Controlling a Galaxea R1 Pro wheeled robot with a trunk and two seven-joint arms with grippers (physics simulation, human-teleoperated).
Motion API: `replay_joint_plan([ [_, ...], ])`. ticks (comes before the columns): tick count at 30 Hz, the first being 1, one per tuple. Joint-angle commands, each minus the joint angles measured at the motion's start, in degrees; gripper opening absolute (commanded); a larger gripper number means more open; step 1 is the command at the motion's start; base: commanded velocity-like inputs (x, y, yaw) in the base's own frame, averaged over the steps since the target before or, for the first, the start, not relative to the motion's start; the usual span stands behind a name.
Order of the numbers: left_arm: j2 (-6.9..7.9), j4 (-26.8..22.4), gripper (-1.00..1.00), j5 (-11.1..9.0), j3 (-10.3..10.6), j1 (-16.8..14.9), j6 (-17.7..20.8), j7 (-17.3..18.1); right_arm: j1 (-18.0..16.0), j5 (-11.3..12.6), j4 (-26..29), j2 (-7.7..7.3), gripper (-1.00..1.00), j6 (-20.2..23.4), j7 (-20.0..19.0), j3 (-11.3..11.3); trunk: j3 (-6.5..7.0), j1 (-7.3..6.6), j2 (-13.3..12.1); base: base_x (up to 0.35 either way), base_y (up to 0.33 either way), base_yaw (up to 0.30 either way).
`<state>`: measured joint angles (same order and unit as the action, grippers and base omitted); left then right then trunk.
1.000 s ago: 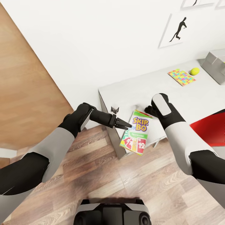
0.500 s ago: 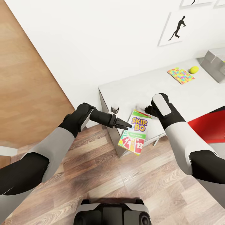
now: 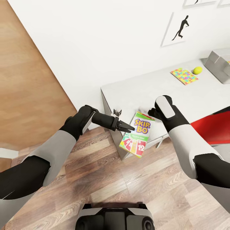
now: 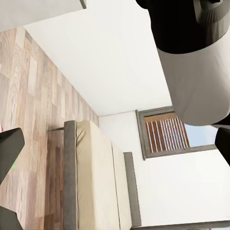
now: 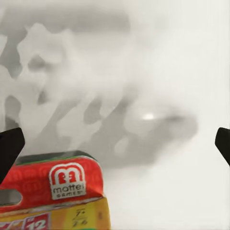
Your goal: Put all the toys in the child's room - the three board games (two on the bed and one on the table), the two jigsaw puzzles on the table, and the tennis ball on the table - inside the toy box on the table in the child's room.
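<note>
Over the table [image 3: 134, 92] edge, right jaws [image 3: 152, 113] open, empty, by the SKIP-BO box [image 3: 135, 134]; left jaws [image 3: 127, 127] wide open, empty.

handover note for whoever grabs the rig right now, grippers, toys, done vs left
Left gripper: open, empty, beside the SKIP-BO box.
Right gripper: open, empty, near the top end of that box, which lies over the near edge of the table.
Also on the table: one jigsaw puzzle, tennis ball, toy box at the far end.
Done: SKIP-BO carried to the table.
Left: drop it in the toy box, then puzzle and ball.
</note>
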<state>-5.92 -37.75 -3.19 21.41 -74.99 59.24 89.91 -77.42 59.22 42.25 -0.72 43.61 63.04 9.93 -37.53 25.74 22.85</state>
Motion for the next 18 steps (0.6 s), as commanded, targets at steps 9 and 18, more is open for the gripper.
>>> replay_joint_plan([
  [9, 0.03, 0.04, 1.0, -0.32, 0.28, -0.07, 0.6, 0.09, -0.01, 1.16, -0.41, -0.16, 1.0, 0.34, 0.44, 0.26, -0.09, 0.04, 0.07, -0.039, 0.0, 0.0],
  [18, 0.06, 0.04, 1.0, -0.33, 0.22, -0.07, 0.61, 0.09, -0.01, 1.16, -0.41, -0.04, 1.0, 0.34, 0.44, 0.26, -0.09, 0.04, 0.07, -0.012, 0.002, 0.0],
])
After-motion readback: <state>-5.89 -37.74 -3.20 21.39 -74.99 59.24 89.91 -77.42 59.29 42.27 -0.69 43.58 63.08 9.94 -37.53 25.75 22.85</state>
